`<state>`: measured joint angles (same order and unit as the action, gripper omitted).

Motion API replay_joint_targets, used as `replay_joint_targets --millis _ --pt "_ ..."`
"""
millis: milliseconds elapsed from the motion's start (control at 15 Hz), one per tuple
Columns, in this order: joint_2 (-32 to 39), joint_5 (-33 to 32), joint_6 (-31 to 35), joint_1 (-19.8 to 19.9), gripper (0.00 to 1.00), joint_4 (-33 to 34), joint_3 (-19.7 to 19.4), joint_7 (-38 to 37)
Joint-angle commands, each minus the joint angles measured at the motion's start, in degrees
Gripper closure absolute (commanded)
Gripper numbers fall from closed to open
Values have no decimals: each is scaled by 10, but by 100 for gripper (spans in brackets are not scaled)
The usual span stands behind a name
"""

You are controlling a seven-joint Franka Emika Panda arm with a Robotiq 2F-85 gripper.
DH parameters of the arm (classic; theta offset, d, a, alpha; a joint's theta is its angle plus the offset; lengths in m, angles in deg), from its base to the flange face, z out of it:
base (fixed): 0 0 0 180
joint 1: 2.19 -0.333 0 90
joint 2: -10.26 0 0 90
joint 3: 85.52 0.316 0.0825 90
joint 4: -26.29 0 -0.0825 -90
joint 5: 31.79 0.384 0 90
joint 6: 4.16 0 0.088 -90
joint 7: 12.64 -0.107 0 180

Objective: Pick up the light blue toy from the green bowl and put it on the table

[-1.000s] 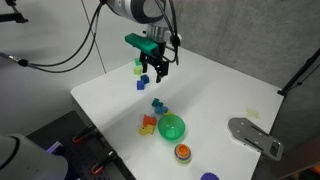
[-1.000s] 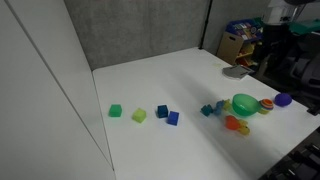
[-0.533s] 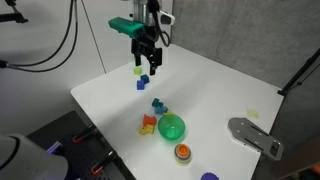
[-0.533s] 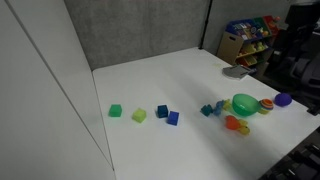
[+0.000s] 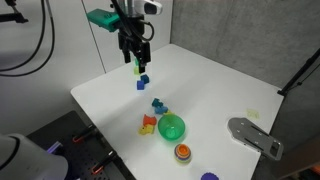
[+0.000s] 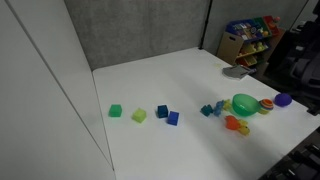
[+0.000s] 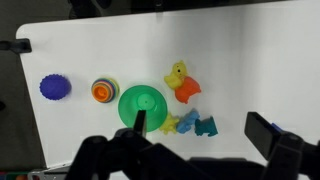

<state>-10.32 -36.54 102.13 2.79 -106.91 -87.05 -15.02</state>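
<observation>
The green bowl (image 7: 143,105) stands on the white table (image 7: 250,60) and looks empty; it shows in both exterior views (image 5: 172,127) (image 6: 245,104). A small light blue toy (image 7: 188,123) lies on the table just beside the bowl, between a yellow piece (image 7: 169,125) and a teal piece (image 7: 207,126). My gripper (image 5: 133,57) hangs high above the toys beside the bowl. Its fingers (image 7: 199,124) are spread apart with nothing between them.
An orange and yellow toy (image 7: 182,80) lies by the bowl. A ringed orange-red dish (image 7: 103,90) and a purple piece (image 7: 54,88) sit beyond it. Green, yellow-green and dark blue blocks (image 6: 162,111) lie farther off. A grey metal plate (image 5: 255,135) lies at the table's edge.
The gripper has risen and moved left in the first exterior view. The arm is still in view. The toys have not moved.
</observation>
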Motion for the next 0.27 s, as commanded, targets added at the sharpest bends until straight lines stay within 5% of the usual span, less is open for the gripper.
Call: replay_joint_targets --millis 0,200 --pt "-9 -1 -5 -3 0 -3 -7 -1" --pt "-15 -1 -6 -3 0 -5 -8 0"
